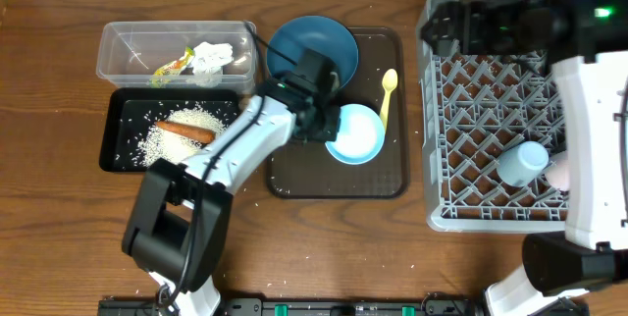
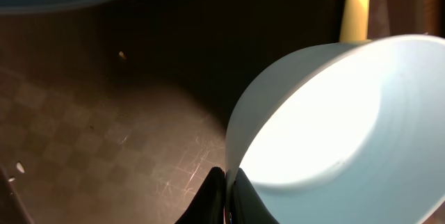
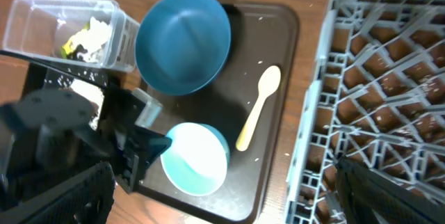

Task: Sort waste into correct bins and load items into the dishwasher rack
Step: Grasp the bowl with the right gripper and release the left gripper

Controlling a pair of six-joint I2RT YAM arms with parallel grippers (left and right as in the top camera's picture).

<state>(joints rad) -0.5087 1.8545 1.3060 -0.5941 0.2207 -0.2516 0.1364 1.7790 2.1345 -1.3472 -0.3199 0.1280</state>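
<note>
Wooden table (image 1: 59, 80) (flecked white) carries brown serving tray (image 1: 378, 174) and grey rack (image 1: 481, 110).

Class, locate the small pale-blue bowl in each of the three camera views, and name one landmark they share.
Overhead: the small pale-blue bowl sits just right of centre, on the brown tray.
Left wrist: the bowl fills the right half, close up.
Right wrist: the bowl is at lower centre, on the same tray.
Shared landmark: the yellow spoon, beside the bowl in all three.
</note>
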